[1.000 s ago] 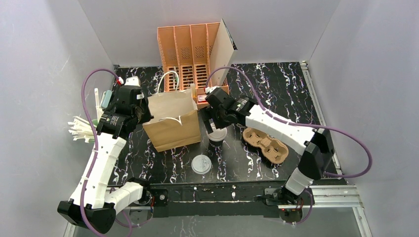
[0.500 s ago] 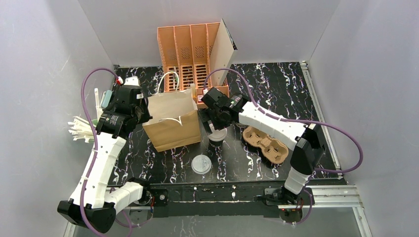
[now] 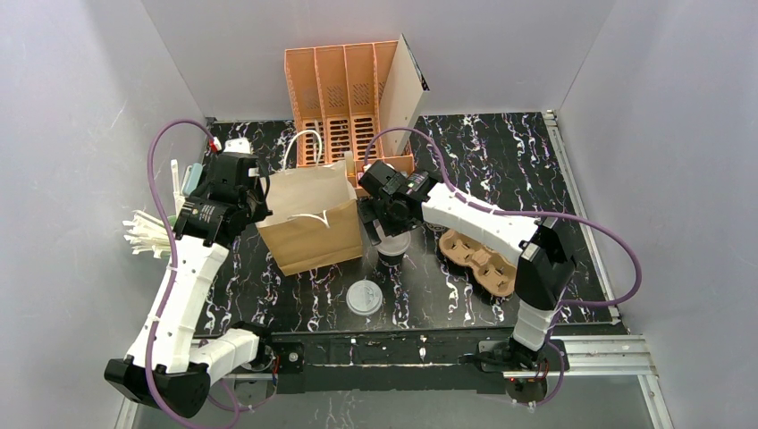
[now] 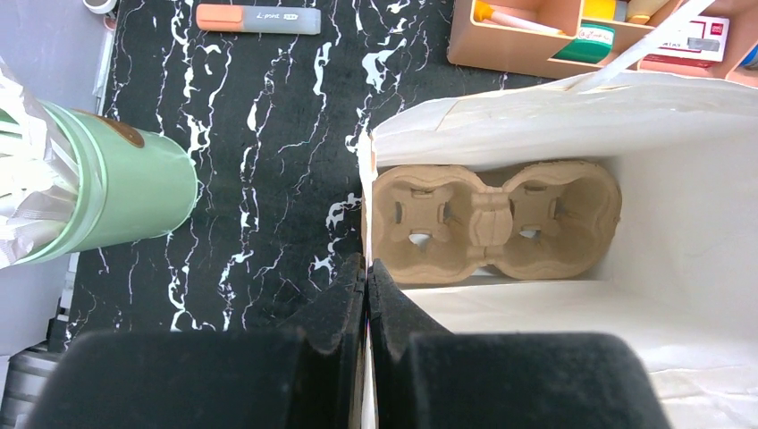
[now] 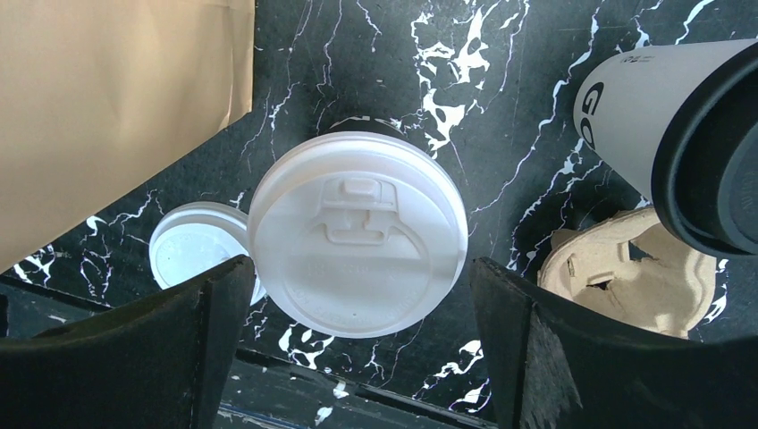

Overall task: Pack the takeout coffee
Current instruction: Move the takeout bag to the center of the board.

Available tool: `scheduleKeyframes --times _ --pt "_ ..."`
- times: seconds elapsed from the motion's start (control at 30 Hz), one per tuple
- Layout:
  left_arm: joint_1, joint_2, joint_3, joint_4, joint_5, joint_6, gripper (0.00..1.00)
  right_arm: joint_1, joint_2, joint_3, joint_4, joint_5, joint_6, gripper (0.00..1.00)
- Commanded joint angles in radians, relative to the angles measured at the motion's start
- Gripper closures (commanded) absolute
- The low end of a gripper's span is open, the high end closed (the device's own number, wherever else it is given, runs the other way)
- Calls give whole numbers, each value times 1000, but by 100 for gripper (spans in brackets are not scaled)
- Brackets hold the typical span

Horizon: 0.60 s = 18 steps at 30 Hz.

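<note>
The takeout coffee, a white paper cup [image 5: 639, 112] with a black lid [image 5: 711, 170], shows only at the upper right of the right wrist view, beside my right gripper; the arm hides it in the top view. My right gripper [image 5: 357, 268] [image 3: 386, 223] is open, its fingers either side of a dark cup with a white domed lid [image 5: 357, 228] [image 3: 391, 243], above it. My left gripper [image 4: 366, 281] [image 3: 259, 208] is shut on the left rim of the brown paper bag [image 3: 313, 223] [image 4: 626, 295]. A pulp cup carrier [image 4: 496, 219] lies inside the bag.
A flat white lid [image 3: 365, 296] [image 5: 192, 250] lies near the front edge. A second pulp carrier [image 3: 480, 261] [image 5: 626, 268] sits right of the cups. An orange organiser [image 3: 344, 98] stands behind the bag. A green cup of straws [image 4: 125, 183] and an orange marker [image 4: 259, 18] are at the left.
My right arm's elbow has swung left and the right gripper has shifted slightly left over the white-lidded cup. The left gripper and the bag have hardly moved.
</note>
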Motion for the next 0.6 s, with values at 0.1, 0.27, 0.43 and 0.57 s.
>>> scheduleKeyframes --times 0.1,0.27,0.43,0.57 --pt "4 -3 30 -22 -22 10 100 -2 12 41 11 35 15 2" --pt "4 0 32 -21 -20 11 100 -1 16 39 19 27 15 4" --pt "4 -3 27 -19 -15 11 100 -2 23 33 26 21 16 5" --pt "5 -3 28 -23 -13 16 100 -2 23 25 34 13 16 6"
